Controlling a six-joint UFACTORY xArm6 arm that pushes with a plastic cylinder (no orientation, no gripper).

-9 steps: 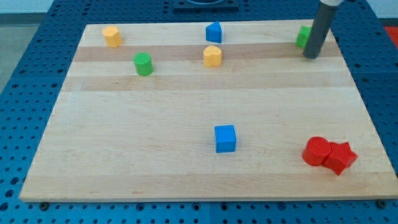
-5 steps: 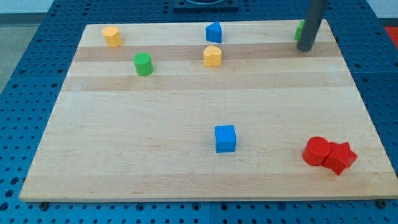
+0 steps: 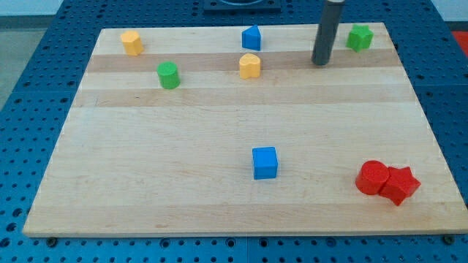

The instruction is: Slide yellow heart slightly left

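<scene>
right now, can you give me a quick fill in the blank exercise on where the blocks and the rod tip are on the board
1. My tip stands to the view's ____ of the yellow heart, apart from it.
2. The block nearest my tip, at the board's top right corner, is ____ in colour.
3. The red cylinder and the red star are ____ each other.
4. The blue cube lies toward the view's ____ from the yellow heart.

Missing words: right; green; touching; bottom

I count eight blocks on my board. Two are yellow: a heart (image 3: pixel 250 66) and a hexagonal one (image 3: pixel 131 42). Two are green: a cylinder (image 3: pixel 169 75) and a star-like one (image 3: pixel 359 37). Two are blue: a cube (image 3: pixel 265 162) and a wedge-like one (image 3: pixel 251 37). Two are red: a cylinder (image 3: pixel 373 177) and a star (image 3: pixel 401 185).
</scene>
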